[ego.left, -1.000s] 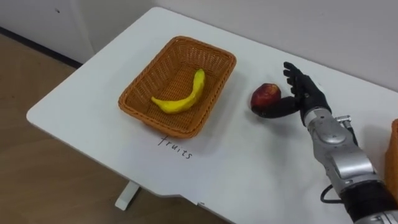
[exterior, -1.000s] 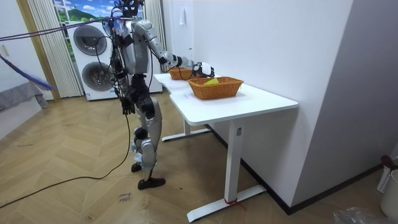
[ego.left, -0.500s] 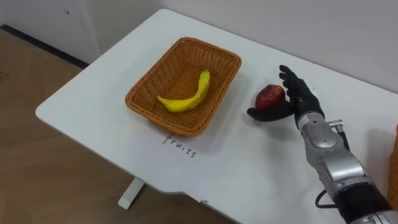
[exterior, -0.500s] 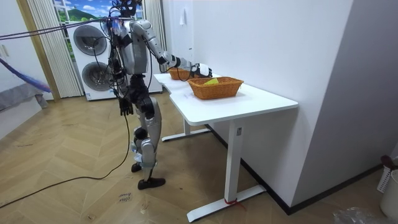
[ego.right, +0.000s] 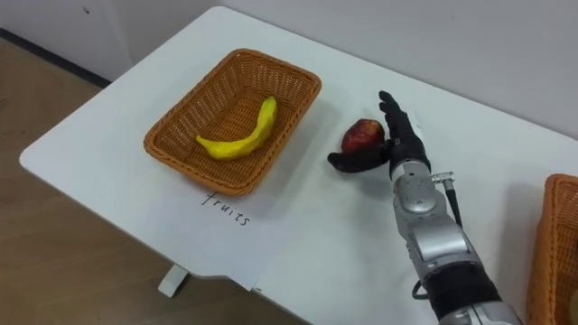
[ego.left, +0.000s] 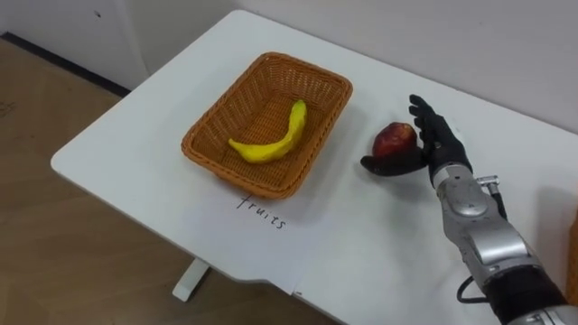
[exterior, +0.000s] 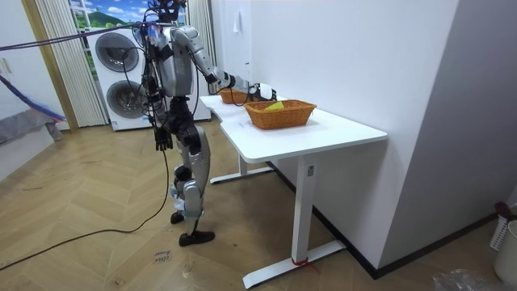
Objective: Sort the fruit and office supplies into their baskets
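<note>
Right robot hand (ego.left: 437,150) stood spread and unclenched, touching the red apple (ego.left: 395,139). The apple lay between it and the fruit basket (ego.left: 237,176), just right of the basket.

The silver right arm (ego.left: 480,227) is holding its black right hand (ego.left: 438,146) out ahead, fingers standing straight and spread, thumb stretching sideways to the left. The left hand (exterior: 164,140) is hanging beside the hip.

White table (exterior: 323,129) on wood floor (exterior: 81,259), stacked washing machines (exterior: 117,73) beyond.
</note>
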{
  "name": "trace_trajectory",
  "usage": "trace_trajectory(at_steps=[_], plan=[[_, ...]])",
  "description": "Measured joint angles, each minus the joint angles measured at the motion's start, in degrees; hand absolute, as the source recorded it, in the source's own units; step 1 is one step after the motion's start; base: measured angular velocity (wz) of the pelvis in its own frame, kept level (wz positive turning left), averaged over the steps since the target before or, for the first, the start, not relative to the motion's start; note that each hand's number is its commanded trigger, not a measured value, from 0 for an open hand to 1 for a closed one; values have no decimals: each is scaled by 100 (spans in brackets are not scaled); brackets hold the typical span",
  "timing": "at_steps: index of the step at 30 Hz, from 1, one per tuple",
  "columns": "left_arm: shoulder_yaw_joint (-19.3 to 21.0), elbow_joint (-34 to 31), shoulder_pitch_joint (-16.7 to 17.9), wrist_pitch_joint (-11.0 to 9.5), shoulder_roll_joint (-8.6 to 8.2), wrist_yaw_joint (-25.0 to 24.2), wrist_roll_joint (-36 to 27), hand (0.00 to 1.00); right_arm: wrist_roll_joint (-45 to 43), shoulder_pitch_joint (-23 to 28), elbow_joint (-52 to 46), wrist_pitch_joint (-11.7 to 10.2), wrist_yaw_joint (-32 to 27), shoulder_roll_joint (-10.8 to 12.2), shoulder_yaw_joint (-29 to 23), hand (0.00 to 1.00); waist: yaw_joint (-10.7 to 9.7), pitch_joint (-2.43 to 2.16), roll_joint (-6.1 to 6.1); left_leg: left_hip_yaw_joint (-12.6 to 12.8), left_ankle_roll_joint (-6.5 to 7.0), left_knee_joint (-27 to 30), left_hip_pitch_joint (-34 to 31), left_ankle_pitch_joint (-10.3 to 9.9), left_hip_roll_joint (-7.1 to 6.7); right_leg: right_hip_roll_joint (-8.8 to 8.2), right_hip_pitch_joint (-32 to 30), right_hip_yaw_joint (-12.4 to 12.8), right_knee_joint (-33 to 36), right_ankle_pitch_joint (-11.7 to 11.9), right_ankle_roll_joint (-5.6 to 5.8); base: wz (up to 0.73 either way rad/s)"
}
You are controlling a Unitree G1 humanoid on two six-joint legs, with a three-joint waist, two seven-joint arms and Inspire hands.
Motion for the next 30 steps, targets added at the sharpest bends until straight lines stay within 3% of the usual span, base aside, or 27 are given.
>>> trace_trajectory(at_steps=[1, 2, 21, 30], plan=[[0, 0, 0, 0, 0, 2, 0, 0, 0, 0, 0, 0, 0, 0, 0, 87, 0, 0, 0, 0, 0, 1, 0, 0, 0, 0, 0, 0, 0, 0, 0, 0], [0, -1, 0, 0, 0, 4, 0, 0, 0, 0, 0, 0, 0, 0, 0, 100, 0, -1, 0, 0, 0, 2, 0, 0, 0, 0, 0, 0, 0, 0, 0, 0], [8, -74, 2, -1, 6, 36, 440, 0, -251, -9, 385, -165, 44, 2, 45, 100, 26, -65, -80, 0, 0, 0, 21, 0, 1, 4, 3, -4, 0, 0, 0, 0], [8, -130, -2, 0, 8, 34, 437, 0, -243, -10, 413, -174, 215, -2, 47, 100, 21, -49, -119, 0, 0, -19, 21, 0, 3, 4, 3, -4, -3, 0, 0, 0]])
